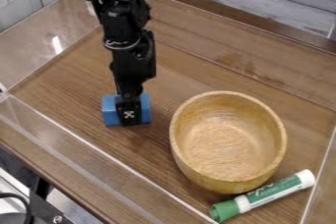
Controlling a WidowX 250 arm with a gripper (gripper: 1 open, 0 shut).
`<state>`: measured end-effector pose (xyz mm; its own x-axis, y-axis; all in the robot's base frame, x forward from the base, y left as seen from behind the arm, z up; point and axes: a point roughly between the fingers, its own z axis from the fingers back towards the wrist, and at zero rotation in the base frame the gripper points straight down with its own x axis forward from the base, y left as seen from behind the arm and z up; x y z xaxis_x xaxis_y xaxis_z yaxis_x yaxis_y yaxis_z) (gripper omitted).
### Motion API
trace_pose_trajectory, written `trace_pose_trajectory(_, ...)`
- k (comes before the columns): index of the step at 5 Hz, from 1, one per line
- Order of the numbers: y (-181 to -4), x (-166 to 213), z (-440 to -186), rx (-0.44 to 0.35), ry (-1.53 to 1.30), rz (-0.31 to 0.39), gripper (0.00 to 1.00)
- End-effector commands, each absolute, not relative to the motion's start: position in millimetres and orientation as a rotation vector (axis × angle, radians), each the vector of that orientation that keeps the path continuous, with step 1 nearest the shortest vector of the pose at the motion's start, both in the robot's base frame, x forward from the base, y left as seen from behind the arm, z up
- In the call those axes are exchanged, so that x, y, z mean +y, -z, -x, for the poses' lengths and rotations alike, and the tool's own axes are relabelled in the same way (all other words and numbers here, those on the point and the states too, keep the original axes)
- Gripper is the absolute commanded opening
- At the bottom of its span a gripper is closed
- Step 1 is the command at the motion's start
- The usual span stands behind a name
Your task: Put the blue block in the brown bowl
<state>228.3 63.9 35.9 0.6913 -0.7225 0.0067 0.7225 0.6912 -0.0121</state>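
While the blue block (pixel 125 111) is sitting flat on the wooden table (pixel 250 56), the gripper (pixel 129 113) is pointing straight down onto it with its jaws spread wide.

Blue is showing on both sides of the black fingertips, which are reaching down over the block's top, though from where I'm standing I can't tell whether they are pressing its sides. Just to the block's right, close but apart, the brown bowl (pixel 230 141) is standing upright with nothing in it. Near the front edge of the table, just beside the bowl's rim, a green-and-white marker (pixel 262 197) is lying on its side. Clear plastic walls (pixel 53 144) are ringing the tabletop.
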Motion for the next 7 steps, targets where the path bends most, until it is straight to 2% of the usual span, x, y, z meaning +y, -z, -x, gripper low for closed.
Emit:
trace_pose_trajectory(1, -45.0, 67, -234, -0.044, 0.796, -0.013, 1.0)
trace_pose_trajectory(2, -44.3, 66, -233, -0.049, 0.795, -0.01, 1.0)
trace_pose_trajectory(3, -41.0, 68, -234, -0.057, 0.793, -0.005, 0.0)
trace_pose_trajectory(5, -48.6, 71, -235, -0.05, 0.779, -0.008, 0.0)
trace_pose_trajectory(7, -65.7, 76, -237, -0.027, 0.765, -0.015, 0.0)
